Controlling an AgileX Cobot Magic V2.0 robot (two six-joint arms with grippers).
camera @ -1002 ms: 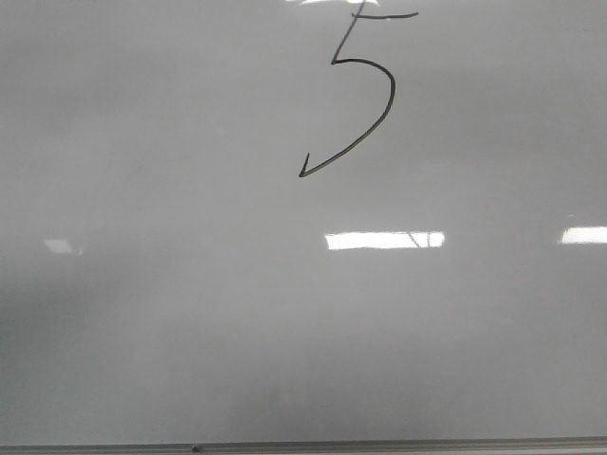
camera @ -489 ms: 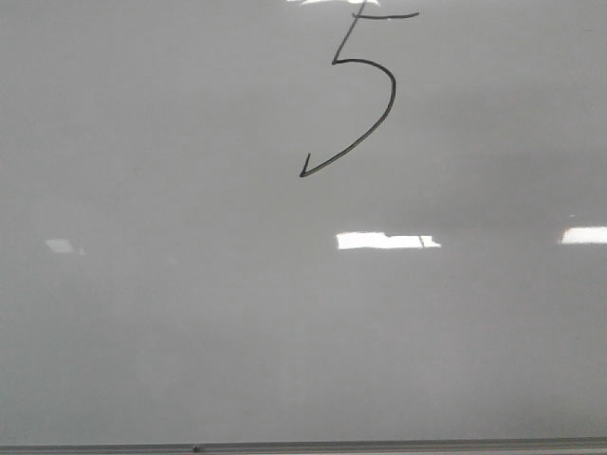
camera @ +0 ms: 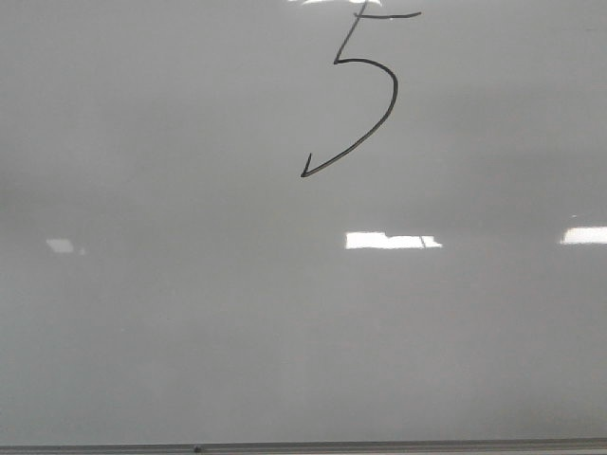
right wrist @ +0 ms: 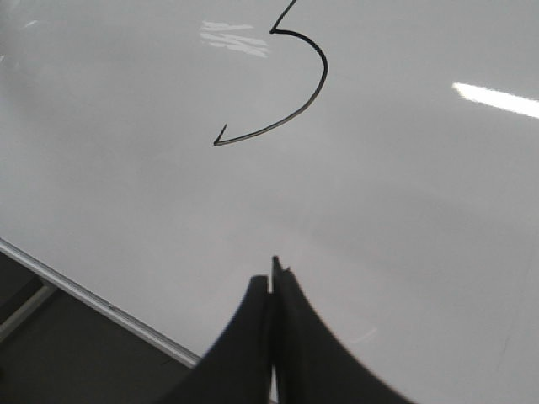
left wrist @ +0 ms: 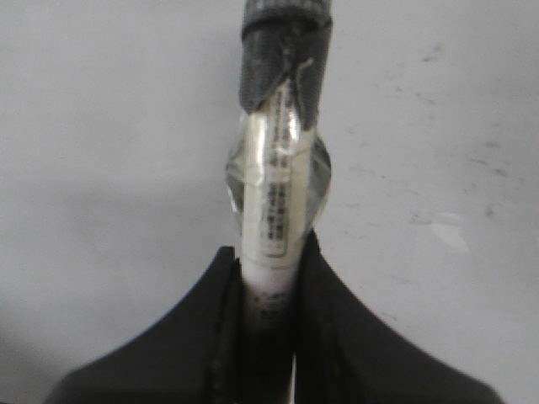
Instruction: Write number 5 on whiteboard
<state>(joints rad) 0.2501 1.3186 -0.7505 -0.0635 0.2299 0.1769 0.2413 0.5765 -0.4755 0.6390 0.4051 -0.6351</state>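
The whiteboard (camera: 190, 313) fills the front view, glossy pale grey. A black hand-drawn number 5 (camera: 391, 90) stands at its top middle, with top bar, slanted stem and long curved tail ending in a hook. Neither gripper shows in the front view. In the left wrist view my left gripper (left wrist: 268, 261) is shut on a white marker (left wrist: 274, 202) wrapped in clear tape with a dark cap end, held over the board (left wrist: 101, 151). In the right wrist view my right gripper (right wrist: 273, 278) is shut and empty above the board, near its edge; the 5 (right wrist: 318, 84) lies beyond it.
The board's thin grey metal frame (camera: 379, 445) runs along the bottom of the front view and shows in the right wrist view (right wrist: 101, 305), with dark floor beyond. Bright white light reflections (camera: 391, 241) lie on the board. Faint smudges (left wrist: 446, 231) mark the board near the marker.
The light reflection in the board's middle has slid slightly right and narrowed. The 5 and the board stand unchanged.
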